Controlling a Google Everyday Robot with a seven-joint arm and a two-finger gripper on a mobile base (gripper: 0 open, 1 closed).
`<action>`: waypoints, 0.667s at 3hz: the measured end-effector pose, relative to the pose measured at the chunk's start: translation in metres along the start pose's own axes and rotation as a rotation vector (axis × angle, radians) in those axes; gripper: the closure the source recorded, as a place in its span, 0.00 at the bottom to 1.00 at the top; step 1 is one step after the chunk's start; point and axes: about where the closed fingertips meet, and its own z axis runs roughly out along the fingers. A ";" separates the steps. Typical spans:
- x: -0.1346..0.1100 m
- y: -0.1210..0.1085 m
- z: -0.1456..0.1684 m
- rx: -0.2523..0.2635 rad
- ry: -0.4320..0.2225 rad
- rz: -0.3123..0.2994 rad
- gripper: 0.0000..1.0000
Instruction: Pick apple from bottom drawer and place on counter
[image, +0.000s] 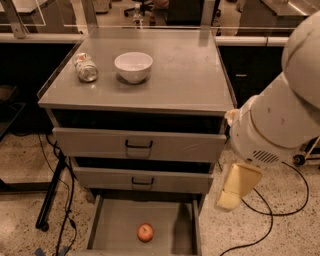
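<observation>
My gripper (228, 199) hangs off the right side of the cabinet, beside the middle drawer (100, 178) and above the floor. It is outside the bottom drawer (117, 220), and I cannot tell whether it is open or closed. It holds nothing that I can see. The bottom drawer stands pulled out, and the apple (145, 232) lies on its flat grey floor, near the front edge and about midway between the side walls, well apart from my gripper. On the counter (190, 75) a white bowl (133, 66) sits toward the back left, with a can (86, 67) on its side near the left edge.
</observation>
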 end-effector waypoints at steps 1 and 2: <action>-0.011 0.021 0.046 -0.057 -0.019 -0.039 0.00; -0.010 0.053 0.099 -0.111 -0.013 -0.058 0.00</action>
